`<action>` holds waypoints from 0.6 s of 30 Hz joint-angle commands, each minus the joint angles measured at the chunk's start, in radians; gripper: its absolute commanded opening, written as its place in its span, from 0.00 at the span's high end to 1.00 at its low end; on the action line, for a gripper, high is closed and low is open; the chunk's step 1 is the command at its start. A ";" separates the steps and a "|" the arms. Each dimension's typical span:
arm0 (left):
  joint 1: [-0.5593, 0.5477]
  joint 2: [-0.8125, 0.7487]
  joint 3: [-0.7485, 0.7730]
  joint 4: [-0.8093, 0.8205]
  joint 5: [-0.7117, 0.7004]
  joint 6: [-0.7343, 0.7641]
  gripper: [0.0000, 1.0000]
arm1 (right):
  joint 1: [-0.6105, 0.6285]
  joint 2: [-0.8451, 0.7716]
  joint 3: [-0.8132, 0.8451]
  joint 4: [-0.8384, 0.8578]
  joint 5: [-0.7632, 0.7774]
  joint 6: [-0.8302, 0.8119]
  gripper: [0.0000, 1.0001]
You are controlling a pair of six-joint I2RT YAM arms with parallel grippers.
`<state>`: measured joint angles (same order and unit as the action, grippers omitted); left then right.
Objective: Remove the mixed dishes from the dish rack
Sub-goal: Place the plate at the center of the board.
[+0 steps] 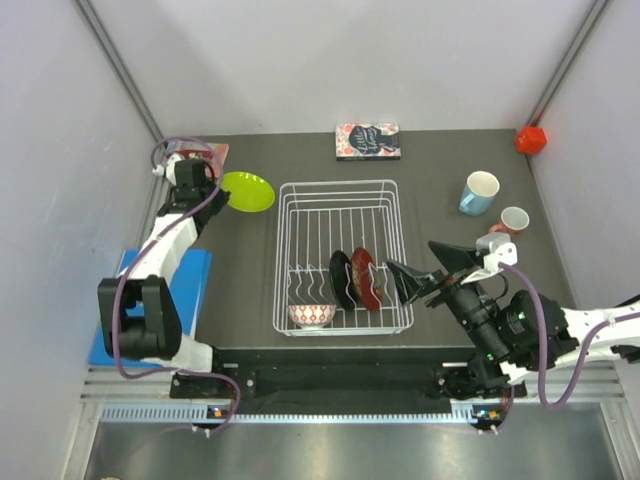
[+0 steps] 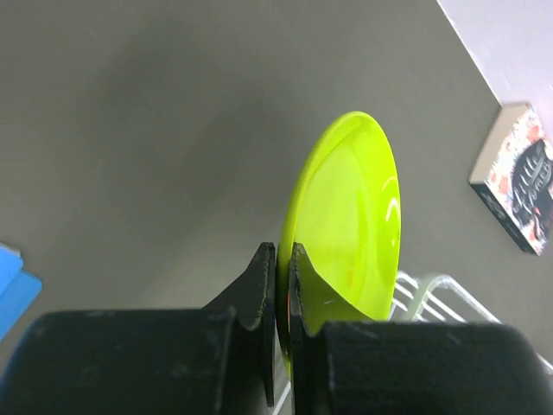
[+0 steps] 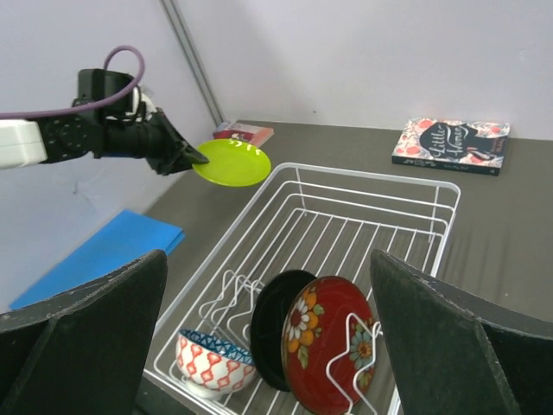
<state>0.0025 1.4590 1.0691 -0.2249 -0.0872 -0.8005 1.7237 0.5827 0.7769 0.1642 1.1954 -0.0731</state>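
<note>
Left of the rack [image 1: 335, 185], your left gripper [image 2: 278, 259] is pinched shut on the rim of the green plate [image 2: 354, 216]. The plate sticks out roughly level toward the rack, lifted clear of the table [image 1: 250, 270]. Your right gripper [image 1: 412, 257] hangs with its fingers wide apart at the rack's right side. It is the nearer arm to the red floral plate [image 3: 333, 341] and black plate [image 3: 272, 320], both standing on edge with rims up, the small patterned bowl [image 3: 214, 359] beside them.

Fixed downward overhead view, two close wrist views, lime-green plate [image 1: 247, 191] common to all three.
</note>
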 commanded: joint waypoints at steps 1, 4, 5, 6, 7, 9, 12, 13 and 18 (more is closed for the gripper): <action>0.033 0.089 0.066 0.108 -0.033 0.020 1.00 | -0.004 -0.007 0.001 -0.025 -0.025 0.067 0.00; 0.047 0.153 0.100 0.117 -0.029 0.035 1.00 | -0.006 -0.009 -0.010 -0.032 -0.023 0.110 0.00; 0.053 0.170 0.104 0.125 -0.022 0.040 1.00 | -0.006 -0.009 -0.017 -0.031 -0.025 0.114 0.00; 0.054 0.185 0.115 0.137 -0.013 0.046 1.00 | -0.006 -0.007 -0.019 -0.029 -0.026 0.118 0.00; 0.059 0.217 0.120 0.148 -0.002 0.050 1.00 | -0.004 -0.006 -0.024 -0.028 -0.025 0.122 0.00; 0.065 0.254 0.138 0.159 0.009 0.060 1.00 | -0.006 0.005 -0.028 -0.025 -0.025 0.127 0.00; 0.082 0.333 0.172 0.159 0.039 0.057 1.00 | -0.006 0.031 -0.025 -0.025 -0.026 0.130 0.00; 0.085 0.368 0.181 0.151 0.062 0.058 1.00 | -0.006 0.038 -0.022 -0.031 -0.026 0.131 0.00; 0.088 0.446 0.238 0.084 0.066 0.060 0.98 | -0.006 0.065 -0.011 -0.049 -0.025 0.148 0.01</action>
<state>0.0830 1.8713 1.2461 -0.1371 -0.0357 -0.7612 1.7237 0.6304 0.7464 0.1207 1.1759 0.0490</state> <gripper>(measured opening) 0.057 0.995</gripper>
